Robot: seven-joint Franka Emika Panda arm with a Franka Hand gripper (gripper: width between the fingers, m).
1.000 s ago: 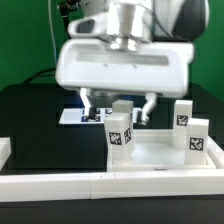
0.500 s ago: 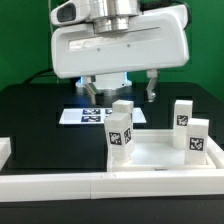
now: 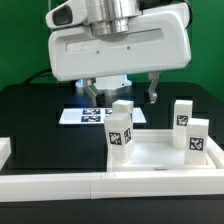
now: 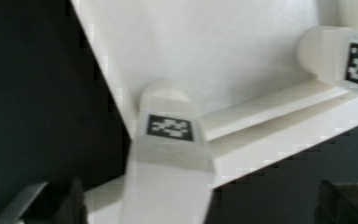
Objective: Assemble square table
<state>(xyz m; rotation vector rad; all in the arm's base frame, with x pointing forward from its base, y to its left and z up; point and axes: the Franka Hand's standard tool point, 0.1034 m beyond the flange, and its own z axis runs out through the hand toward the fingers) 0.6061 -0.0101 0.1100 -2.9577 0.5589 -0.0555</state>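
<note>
- The square tabletop (image 3: pixel 160 152) looks like white plastic, smooth with a faint sheen on its raised rim.
- The four legs (image 3: pixel 120 138) have the same smooth white plastic look; each carries a matt black-and-white printed tag.
- The bench (image 3: pixel 30 115) is black and matt.
- The marker board (image 3: pixel 85 115) is flat, white and paper-like.
- The border bars (image 3: pixel 60 183) are smooth white, softly glossy.
- The arm's housing (image 3: pixel 120 45) is glossy white plastic.

A marker board (image 3: pixel 88 115) lies on the black table (image 3: pixel 30 115), white border bars (image 3: pixel 110 184) in front.
</note>
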